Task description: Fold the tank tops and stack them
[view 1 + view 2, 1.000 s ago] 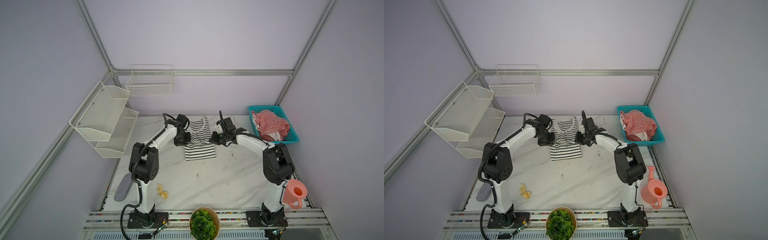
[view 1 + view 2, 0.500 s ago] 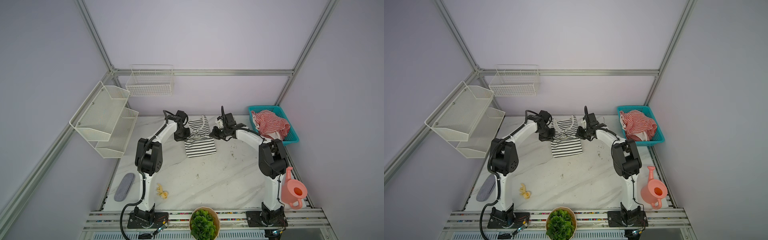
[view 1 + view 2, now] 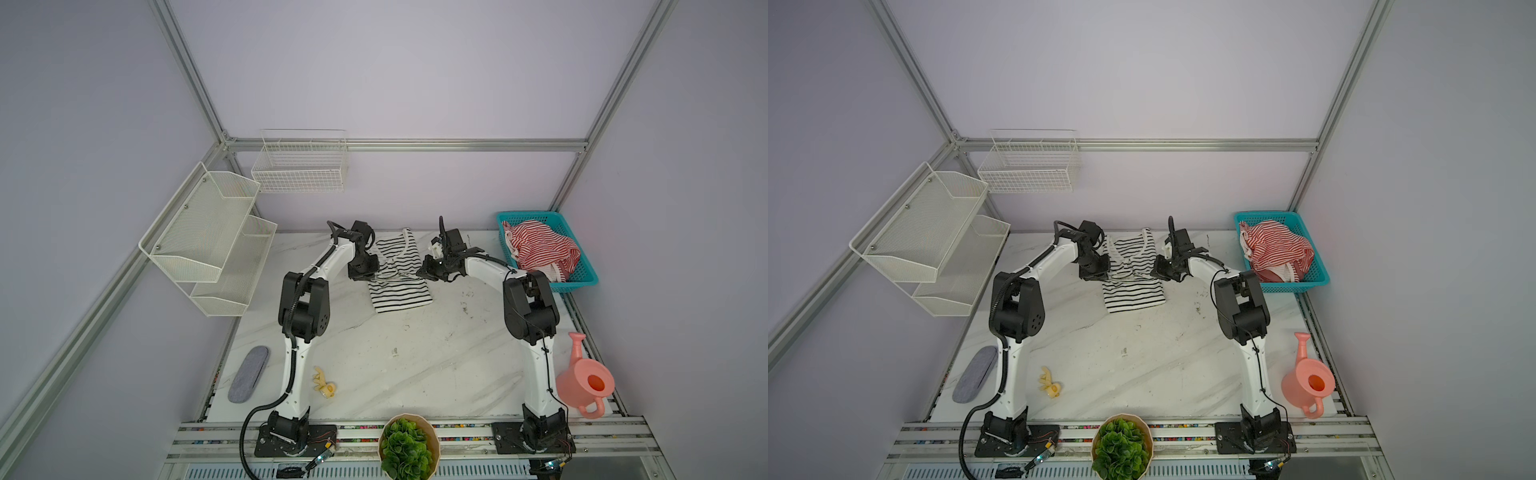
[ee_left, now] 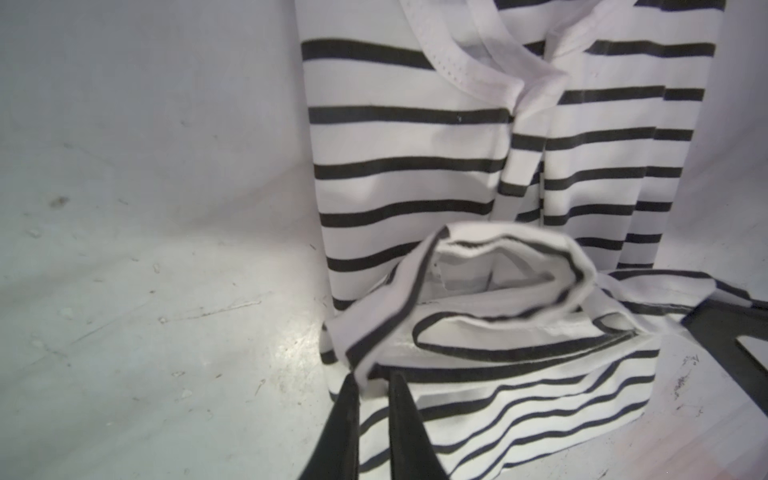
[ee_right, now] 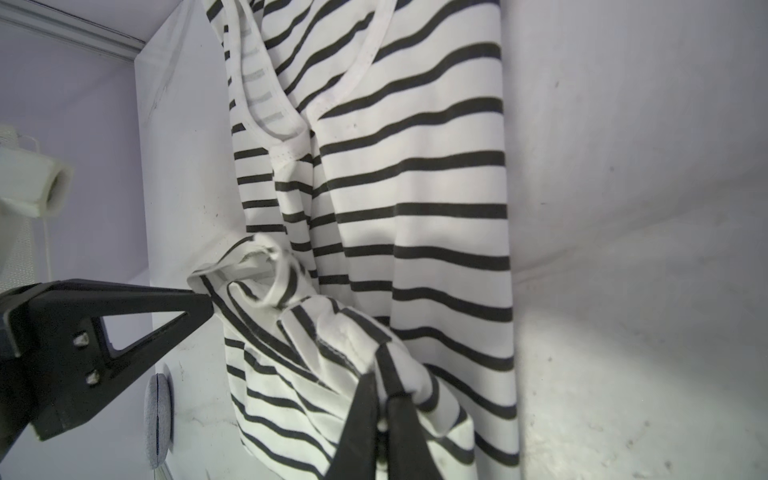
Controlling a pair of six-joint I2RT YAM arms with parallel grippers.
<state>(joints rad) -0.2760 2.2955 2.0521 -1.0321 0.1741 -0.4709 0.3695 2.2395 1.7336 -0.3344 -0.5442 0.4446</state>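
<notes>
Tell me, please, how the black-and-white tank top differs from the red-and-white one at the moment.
The black-and-white tank top lies on the table, partly folded; the red-and-white tank top sits crumpled in the teal basket. The black-and-white top's stripes are black, the red-and-white top's red. Both are striped on white.

Marbled worktop [image 3: 415,374], scuffed. On it, black-and-white tank top [image 3: 399,286] lay back centre, teal basket [image 3: 528,215] back right, pink watering can [image 3: 582,382] front right — yellow object [image 3: 324,384] and grey pad [image 3: 248,374] front left.
</notes>
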